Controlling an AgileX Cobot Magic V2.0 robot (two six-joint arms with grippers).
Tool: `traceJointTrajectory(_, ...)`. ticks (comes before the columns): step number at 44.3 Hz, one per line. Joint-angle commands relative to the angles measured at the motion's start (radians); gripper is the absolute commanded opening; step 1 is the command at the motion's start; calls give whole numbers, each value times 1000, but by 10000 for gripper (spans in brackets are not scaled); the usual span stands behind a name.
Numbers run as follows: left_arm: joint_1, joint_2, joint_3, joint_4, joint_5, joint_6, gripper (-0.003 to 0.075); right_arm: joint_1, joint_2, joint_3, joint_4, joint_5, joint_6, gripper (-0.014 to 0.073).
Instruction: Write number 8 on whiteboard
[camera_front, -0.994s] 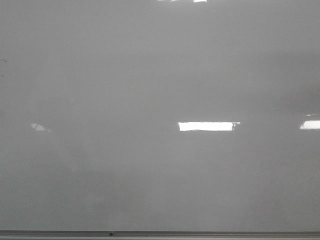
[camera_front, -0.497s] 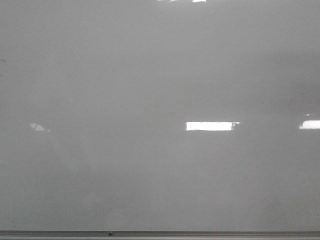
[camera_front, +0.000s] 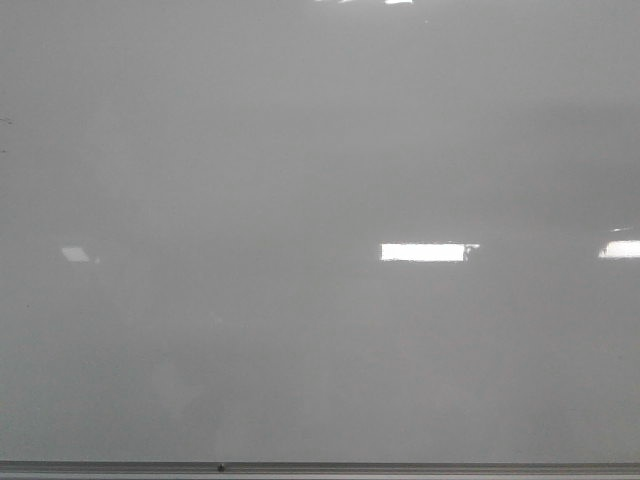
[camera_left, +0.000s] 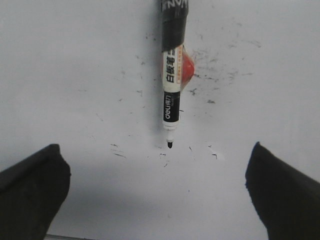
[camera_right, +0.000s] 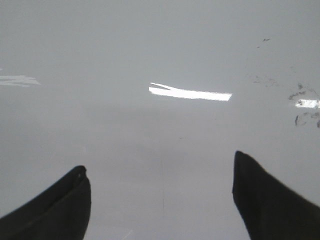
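Whiteboard fills front view, glossy grey, light reflections, no 8 drawn yet. Step: fetch pen. Uncapped black whiteboard marker lies on board beside red magnet, ahead of my left claw, jaws wide, holding nothing. My right claw likewise spread, idle. Next: advance left, straddle barrel, close.

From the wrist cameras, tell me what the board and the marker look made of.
The whiteboard: probably coated metal or melamine, glossy, since lamp reflections show sharply. The marker: likely plastic, smooth white barrel with printed label and black upper section; bare tip looks like felt.
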Motion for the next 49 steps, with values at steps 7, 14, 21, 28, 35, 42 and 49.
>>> traceJointTrajectory(7,-37,208,-105,0,-144,-9,692,0,16,-33,-2,-76,1,603)
traceJointTrajectory(14,-37,328,-145,0,-201,-9,692,0,16,-33,-2,-76,1,603)
traceJointTrajectory(21,-37,397,-166,0,-258,-9,668,0,16,-33,-2,-76,1,603)
traceJointTrajectory(28,-37,426,-167,0,-287,-9,561,0,16,-33,-2,-77,1,603)
traceJointTrajectory(35,-37,447,-167,0,-317,-9,456,0,16,-33,-2,-81,1,603)
traceJointTrajectory(42,-37,452,-167,0,-322,-9,360,0,16,-33,-2,-90,1,603)
traceJointTrajectory(49,-37,452,-167,2,-322,-9,227,0,16,-33,-2,-92,1,603)
